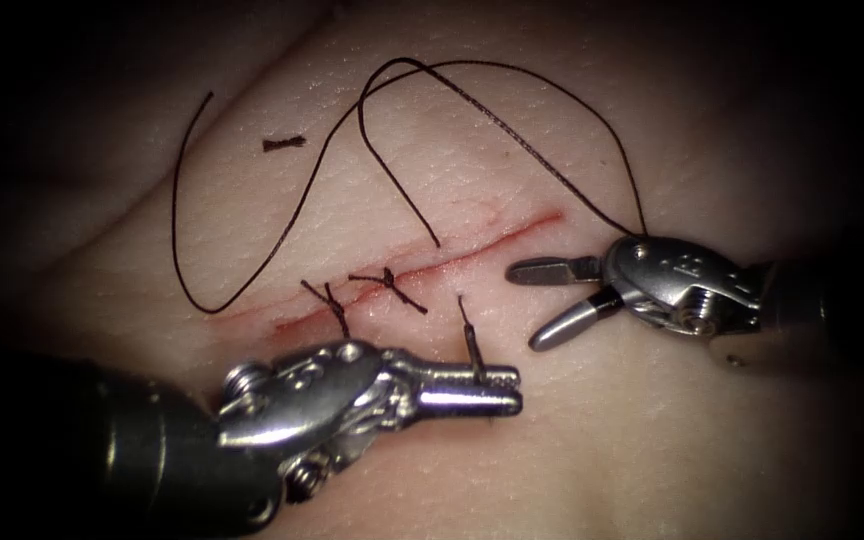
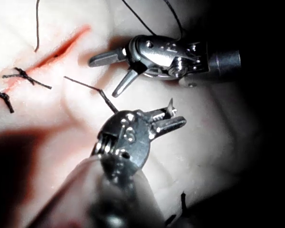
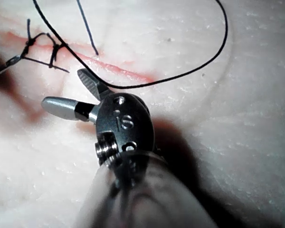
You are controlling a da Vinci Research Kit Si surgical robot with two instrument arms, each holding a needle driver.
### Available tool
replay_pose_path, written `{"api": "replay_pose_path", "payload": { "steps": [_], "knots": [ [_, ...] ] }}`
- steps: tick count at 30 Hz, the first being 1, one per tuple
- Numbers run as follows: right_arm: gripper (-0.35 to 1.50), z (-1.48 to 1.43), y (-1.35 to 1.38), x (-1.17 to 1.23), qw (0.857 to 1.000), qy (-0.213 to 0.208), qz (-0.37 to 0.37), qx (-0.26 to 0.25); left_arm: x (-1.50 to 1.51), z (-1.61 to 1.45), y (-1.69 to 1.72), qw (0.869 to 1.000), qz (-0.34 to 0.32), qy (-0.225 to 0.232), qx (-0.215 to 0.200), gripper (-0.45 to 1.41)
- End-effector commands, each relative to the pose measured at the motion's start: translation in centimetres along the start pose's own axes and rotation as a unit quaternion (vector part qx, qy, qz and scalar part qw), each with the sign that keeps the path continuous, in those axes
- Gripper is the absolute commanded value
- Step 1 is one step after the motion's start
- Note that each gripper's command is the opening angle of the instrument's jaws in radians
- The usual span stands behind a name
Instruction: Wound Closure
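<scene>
My left tool (image 1: 497, 388) comes in low from the left, its jaws shut on the curved needle (image 1: 470, 335) near one end of its curve. The needle stands up from the jaws toward the cut (image 1: 472, 252) on its right side, with its tip free of the tissue (image 1: 652, 440). My right tool (image 1: 524, 306) hovers at the cut's right end, open and holding nothing. The dark thread (image 1: 512, 125) loops over the tissue and runs behind the right tool's wrist. The left wrist view has the left tool (image 2: 173, 118) below the open right tool (image 2: 104, 76). The right wrist view has the right tool (image 3: 61, 88) open.
Two tied knots (image 1: 332, 300) (image 1: 389, 282) sit across the left part of the cut, with short tails. A cut end of thread (image 1: 284, 143) lies on the tissue at the upper left. Red fluid lines the cut. One thread strand ends at the cut (image 1: 437, 243).
</scene>
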Motion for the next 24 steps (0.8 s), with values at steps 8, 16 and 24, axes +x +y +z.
{"api": "replay_pose_path", "payload": {
  "steps": [8, 16, 24],
  "knots": [
    [1.09, 0.35, 0.02, -0.03, 0.998, -0.007, -0.055, -0.011, -0.09, -0.15, 0.18, 0.996, 0.081, -0.033, 0.032, -0.45],
    [0.96, 0.52, 0.11, -0.12, 0.996, -0.041, -0.077, -0.025, -0.06, -0.27, 0.38, 0.989, 0.128, -0.049, 0.054, -0.45],
    [0.83, 0.58, 0.12, -0.44, 0.993, -0.064, -0.095, -0.024, 0.01, -0.23, 0.53, 0.986, 0.145, -0.055, 0.060, -0.45]
  ]
}}
